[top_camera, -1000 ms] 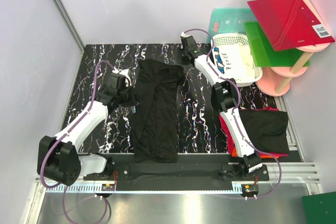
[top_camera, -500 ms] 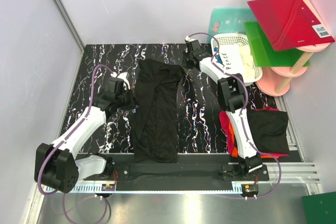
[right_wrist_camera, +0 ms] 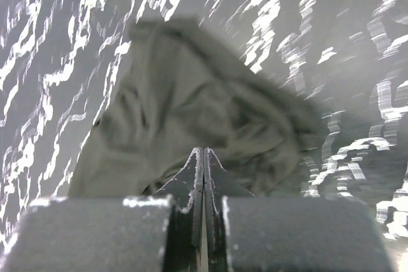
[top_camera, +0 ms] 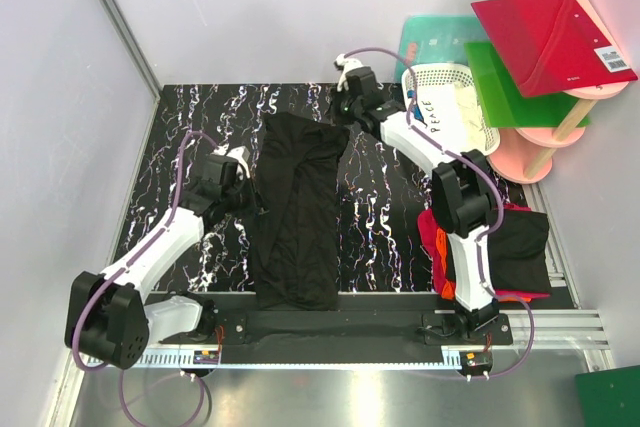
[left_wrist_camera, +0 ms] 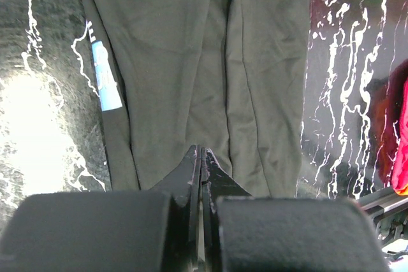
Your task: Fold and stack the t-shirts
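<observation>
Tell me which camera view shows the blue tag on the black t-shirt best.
The left wrist view: the blue tag appears large at the edge of the black t-shirt. The top view shows only a speck, the right wrist view nothing.

white basket (top_camera: 450,72) at marbled table's (top_camera: 190,112) far-right corner; red board (top_camera: 545,27) over green board (top_camera: 500,87); pink stand (top_camera: 525,154)

Top camera looks down on the black t-shirt (top_camera: 297,212); both wrist cameras face it closely, the right, blurred, probably its far end.
</observation>
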You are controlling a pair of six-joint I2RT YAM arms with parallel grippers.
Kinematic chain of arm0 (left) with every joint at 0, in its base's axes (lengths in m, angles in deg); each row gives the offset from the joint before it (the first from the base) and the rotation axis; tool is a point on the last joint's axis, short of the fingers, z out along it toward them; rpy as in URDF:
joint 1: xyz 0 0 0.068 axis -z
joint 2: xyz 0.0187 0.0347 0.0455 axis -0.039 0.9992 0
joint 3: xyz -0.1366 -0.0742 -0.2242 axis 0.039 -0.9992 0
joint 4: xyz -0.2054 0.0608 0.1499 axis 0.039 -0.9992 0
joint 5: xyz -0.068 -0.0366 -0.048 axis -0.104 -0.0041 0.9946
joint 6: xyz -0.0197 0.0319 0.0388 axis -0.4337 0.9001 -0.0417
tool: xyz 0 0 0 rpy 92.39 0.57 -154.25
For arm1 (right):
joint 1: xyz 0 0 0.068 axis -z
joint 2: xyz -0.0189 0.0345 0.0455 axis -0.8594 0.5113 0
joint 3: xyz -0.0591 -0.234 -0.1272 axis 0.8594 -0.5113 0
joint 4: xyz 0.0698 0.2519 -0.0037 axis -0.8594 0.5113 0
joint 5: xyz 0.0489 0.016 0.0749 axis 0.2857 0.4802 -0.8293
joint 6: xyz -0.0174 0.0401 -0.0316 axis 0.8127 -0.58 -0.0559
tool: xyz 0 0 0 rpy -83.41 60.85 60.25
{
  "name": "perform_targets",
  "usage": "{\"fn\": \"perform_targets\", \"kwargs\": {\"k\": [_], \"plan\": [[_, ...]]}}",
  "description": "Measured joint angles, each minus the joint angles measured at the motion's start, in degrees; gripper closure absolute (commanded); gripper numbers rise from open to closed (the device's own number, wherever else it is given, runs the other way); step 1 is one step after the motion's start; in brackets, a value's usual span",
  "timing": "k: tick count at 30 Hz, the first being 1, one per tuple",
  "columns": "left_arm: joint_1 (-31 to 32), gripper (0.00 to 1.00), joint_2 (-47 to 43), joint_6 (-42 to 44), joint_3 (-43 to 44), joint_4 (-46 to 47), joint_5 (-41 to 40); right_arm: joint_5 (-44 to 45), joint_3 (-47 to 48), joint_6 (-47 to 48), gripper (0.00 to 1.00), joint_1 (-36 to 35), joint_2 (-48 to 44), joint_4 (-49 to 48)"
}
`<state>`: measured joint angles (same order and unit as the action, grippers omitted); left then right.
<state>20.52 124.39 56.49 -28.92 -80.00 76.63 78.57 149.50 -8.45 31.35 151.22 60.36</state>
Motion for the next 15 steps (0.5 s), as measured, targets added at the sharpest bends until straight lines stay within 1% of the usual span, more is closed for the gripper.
{"fn": "perform_targets", "kwargs": {"k": [6, 15], "plan": [[0.3, 1.00, 1.4, -0.4, -1.0, 0.8, 0.1, -2.4, 0.6, 0.0, 1.00, -2.9, 6.4, 2.1], [0.5, 1.00, 1.9, -0.6, -2.0, 1.2, 0.1, -3.0, 5.0, 0.0, 1.00, -3.4, 14.2, 6.6]]}}
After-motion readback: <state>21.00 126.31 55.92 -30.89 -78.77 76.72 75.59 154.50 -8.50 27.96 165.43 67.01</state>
